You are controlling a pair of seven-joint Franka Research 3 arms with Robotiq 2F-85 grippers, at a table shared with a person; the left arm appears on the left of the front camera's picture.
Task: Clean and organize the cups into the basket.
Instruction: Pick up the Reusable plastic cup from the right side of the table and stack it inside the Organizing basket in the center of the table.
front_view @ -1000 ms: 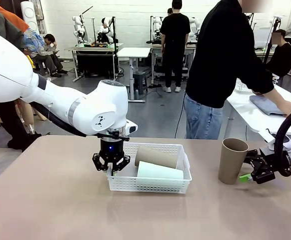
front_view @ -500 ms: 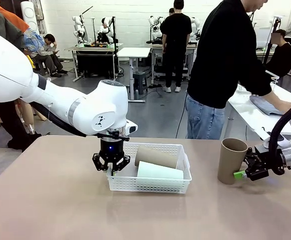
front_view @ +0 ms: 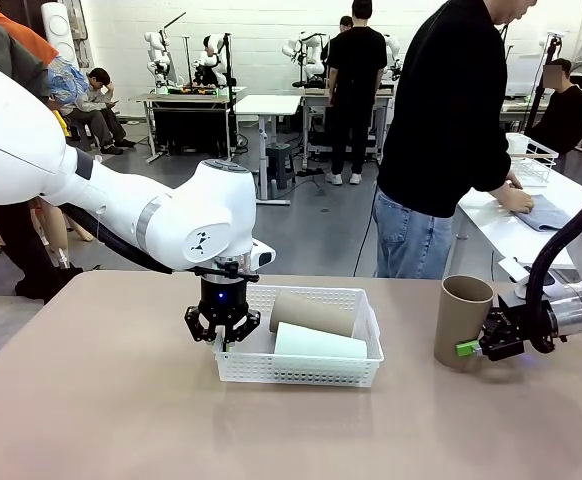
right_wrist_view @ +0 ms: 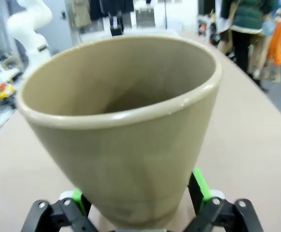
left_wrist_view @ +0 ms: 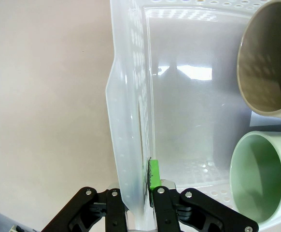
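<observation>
Tan tabletop (front_view: 91,420). Left gripper (front_view: 223,340) pinched shut on 9 o'clock wall of basket (front_view: 301,372), likely steadying it; mint cup (front_view: 321,343), tan cup (front_view: 311,313) lie inside. Right gripper (front_view: 471,348) closing round base of upright tan cup (front_view: 463,320), 3 o'clock of basket, likely for loading.

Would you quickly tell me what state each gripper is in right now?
Left gripper: closed on the basket wall.
Right gripper: closing around the tan cup.

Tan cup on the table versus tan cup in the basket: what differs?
The standing tan cup is upright on the table; the lying tan cup rests sideways in the basket. The right gripper is closing around the standing one low down; nothing grips the lying one. Both are tan and tapered.
</observation>
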